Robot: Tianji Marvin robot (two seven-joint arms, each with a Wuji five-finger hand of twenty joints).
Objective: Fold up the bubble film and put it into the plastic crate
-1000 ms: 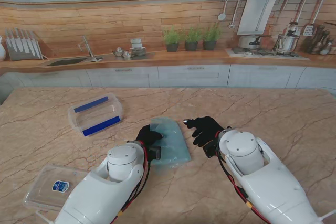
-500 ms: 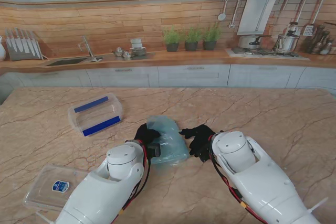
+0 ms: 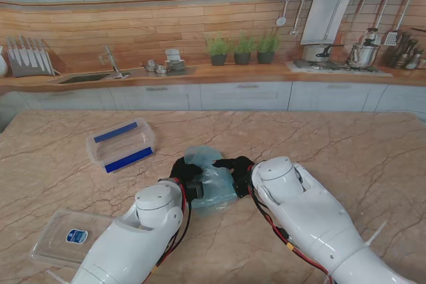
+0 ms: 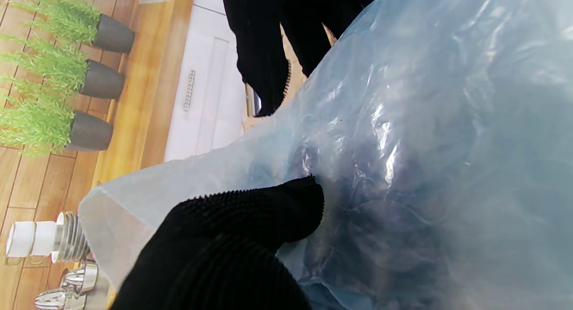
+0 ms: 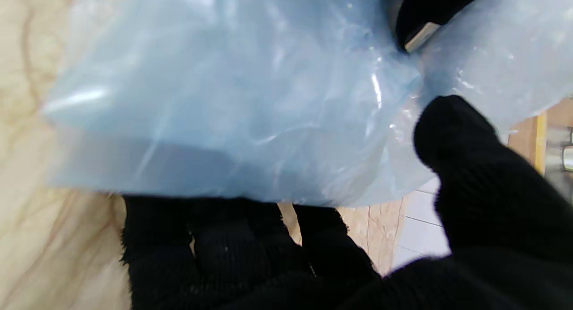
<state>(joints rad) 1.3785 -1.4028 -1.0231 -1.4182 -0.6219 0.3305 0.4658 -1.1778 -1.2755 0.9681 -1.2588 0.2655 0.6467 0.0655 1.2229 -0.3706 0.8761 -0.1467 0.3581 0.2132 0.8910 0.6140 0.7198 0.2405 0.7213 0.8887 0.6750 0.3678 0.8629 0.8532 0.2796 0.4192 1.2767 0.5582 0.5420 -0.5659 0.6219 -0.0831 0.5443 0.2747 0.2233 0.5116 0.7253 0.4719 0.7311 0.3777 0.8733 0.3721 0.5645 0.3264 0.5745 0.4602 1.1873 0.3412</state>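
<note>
The left robot hand pinches crinkly translucent blue bubble film (image 3: 210, 181).

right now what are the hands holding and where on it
Only the left holds the bubble film: left hand grips its left edge, right hand is reaching for its right edge.
</note>
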